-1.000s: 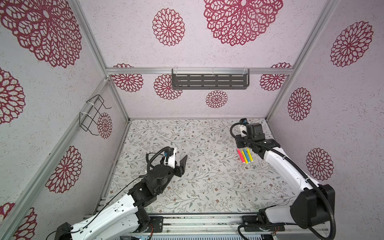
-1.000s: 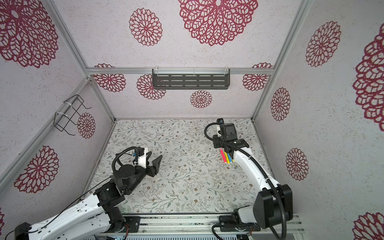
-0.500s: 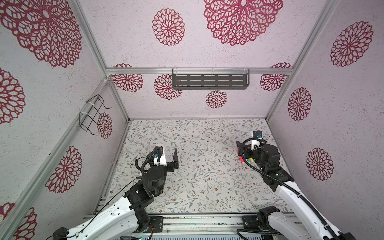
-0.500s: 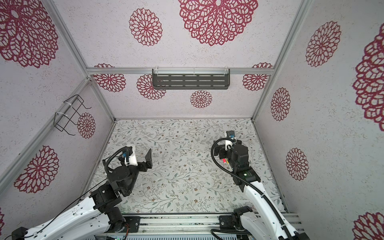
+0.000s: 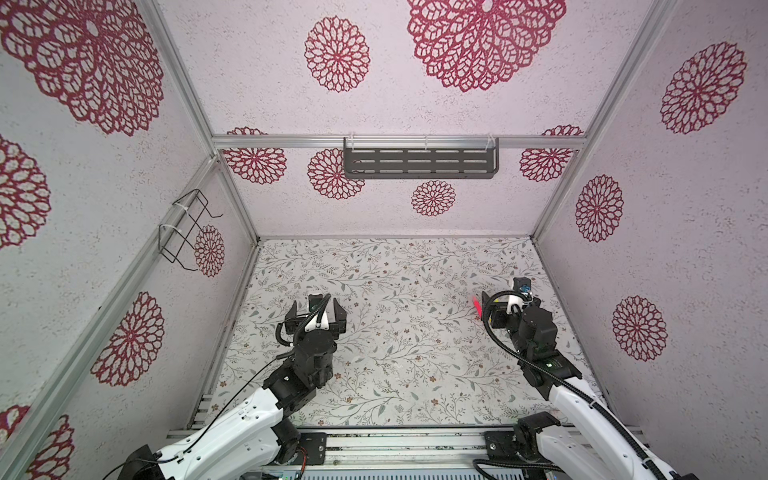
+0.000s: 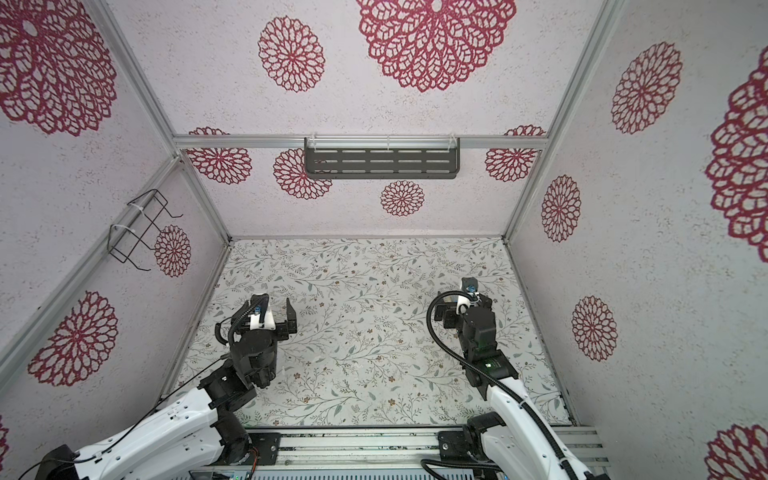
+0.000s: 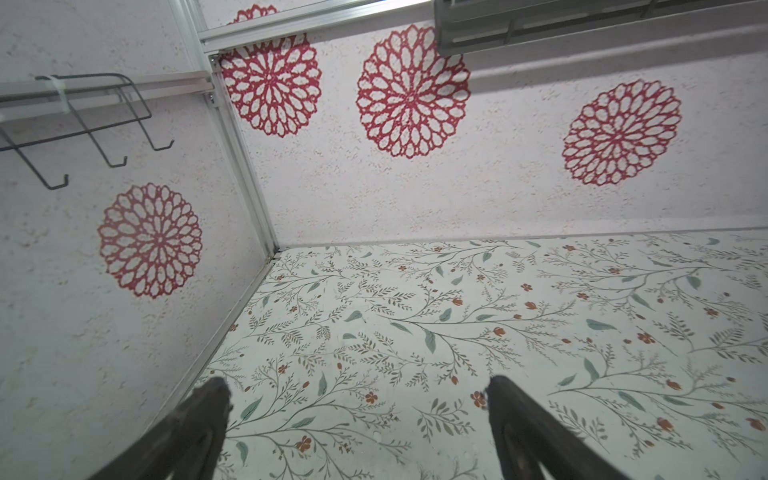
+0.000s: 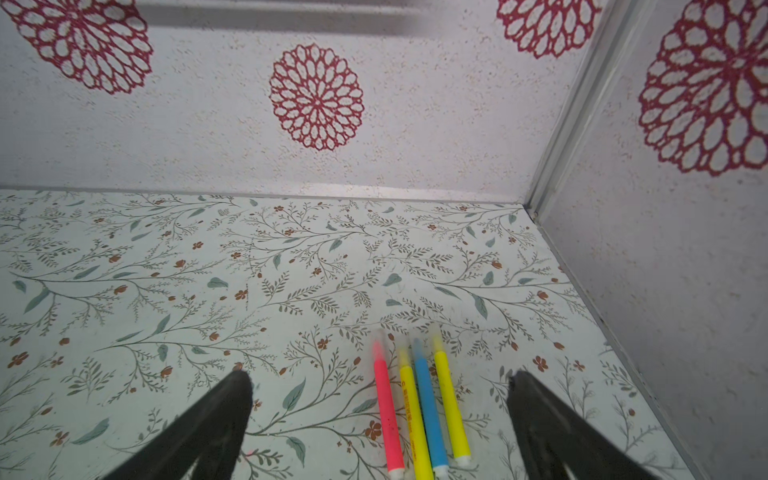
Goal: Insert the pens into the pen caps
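Pens (image 8: 428,407) side by side on floral mat (image 8: 166,291) near wall (image 8: 665,291), right gripper (image 8: 380,380) wide, left gripper (image 7: 357,384) wide, empty

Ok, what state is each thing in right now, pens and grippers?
left gripper: open, empty, above the mat.
right gripper: open, empty, over the pens.
pens: four lying side by side on the mat, ungripped.
pen caps: faint, seemingly over the pen tips; too blurred to confirm.

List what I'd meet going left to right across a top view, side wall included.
Black wire rack on the side wall → left gripper, jaws open → red-pink pen, only partly showing → right gripper, just past that pen.
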Tool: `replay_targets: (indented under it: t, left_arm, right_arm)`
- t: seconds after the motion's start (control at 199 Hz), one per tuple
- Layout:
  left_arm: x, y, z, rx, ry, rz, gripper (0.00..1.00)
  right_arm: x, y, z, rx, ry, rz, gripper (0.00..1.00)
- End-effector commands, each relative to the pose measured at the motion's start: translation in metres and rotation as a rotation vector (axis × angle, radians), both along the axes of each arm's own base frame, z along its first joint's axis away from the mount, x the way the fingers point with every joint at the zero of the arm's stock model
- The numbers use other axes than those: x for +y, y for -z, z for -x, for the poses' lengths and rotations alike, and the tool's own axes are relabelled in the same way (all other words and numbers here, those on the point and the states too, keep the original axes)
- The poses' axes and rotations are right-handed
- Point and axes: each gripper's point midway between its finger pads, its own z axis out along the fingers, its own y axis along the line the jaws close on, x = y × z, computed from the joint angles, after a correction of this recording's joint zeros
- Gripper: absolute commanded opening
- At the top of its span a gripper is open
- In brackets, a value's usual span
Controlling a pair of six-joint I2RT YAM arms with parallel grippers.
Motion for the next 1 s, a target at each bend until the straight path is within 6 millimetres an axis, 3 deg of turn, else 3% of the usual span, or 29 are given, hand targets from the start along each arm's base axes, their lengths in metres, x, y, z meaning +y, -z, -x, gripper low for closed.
replay_targets:
  t: [0.0, 0.191, 0.437, 0.678, 0.833, 0.994]
  left_arm:
    - [0.014, 0.006, -0.001, -0.005, -0.040, 0.037, 0.99]
    - [0.037, 0.021, 0.000, 0.009, -0.118, 0.023, 0.99]
    - [0.060, 0.032, 0.008, 0.001, -0.197, 0.022, 0.99]
    - [0.080, 0.033, 0.023, 0.006, -0.288, -0.034, 0.99]
    - [0.086, 0.045, 0.030, 0.023, -0.304, -0.033, 0.99]
    - [0.092, 0.060, 0.039, 0.029, -0.315, -0.018, 0.99]
  right_arm:
    - [-0.017, -0.002, 0.008, -0.087, 0.091, -0.062, 0.99]
    - [-0.014, 0.007, 0.031, -0.227, 0.027, -0.080, 0.99]
    - [-0.030, 0.040, 0.034, -0.095, 0.114, -0.028, 0.99]
    - [-0.045, 0.048, 0.045, -0.094, 0.182, 0.017, 0.99]
    - [-0.054, 0.062, 0.053, -0.066, 0.227, 0.018, 0.99]
    - [-0.049, 0.070, 0.060, -0.105, 0.180, 0.016, 0.99]
